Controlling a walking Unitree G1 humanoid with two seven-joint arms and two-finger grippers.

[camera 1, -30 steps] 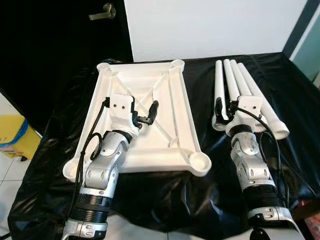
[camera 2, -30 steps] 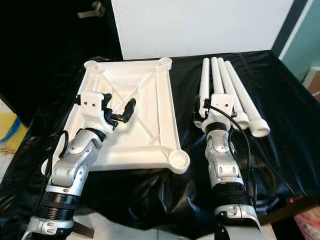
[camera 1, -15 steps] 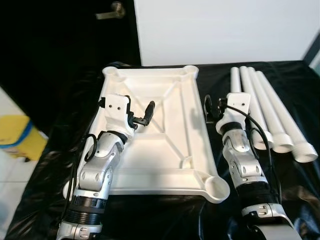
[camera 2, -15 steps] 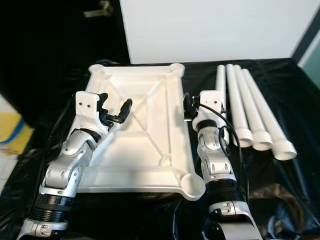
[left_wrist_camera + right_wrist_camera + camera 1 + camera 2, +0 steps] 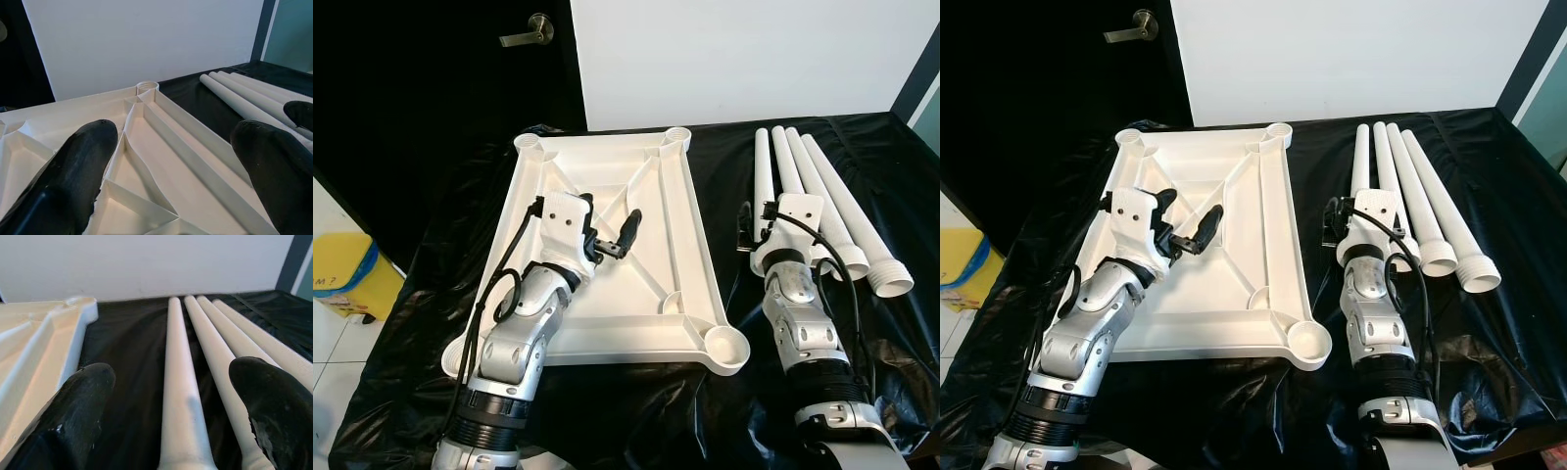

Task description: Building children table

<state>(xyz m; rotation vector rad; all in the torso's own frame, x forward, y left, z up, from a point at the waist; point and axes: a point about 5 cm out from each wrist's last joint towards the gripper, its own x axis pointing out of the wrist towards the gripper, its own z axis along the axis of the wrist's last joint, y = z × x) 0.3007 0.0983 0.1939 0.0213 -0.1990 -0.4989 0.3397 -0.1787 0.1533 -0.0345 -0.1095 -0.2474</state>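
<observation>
Upturned tabletop (image 5: 607,245) exposes leg sockets; four legs (image 5: 822,211) lie at three o'clock. Left gripper (image 5: 176,161) and right gripper (image 5: 168,401) hover, released.

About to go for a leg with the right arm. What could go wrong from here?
The four legs lie side by side, fanned out; the open right gripper straddles the innermost, so a finger could nudge its neighbour and set them rolling on the slick black cover.

The left gripper hovers open over the upturned tabletop; its ribs could catch a finger.
</observation>
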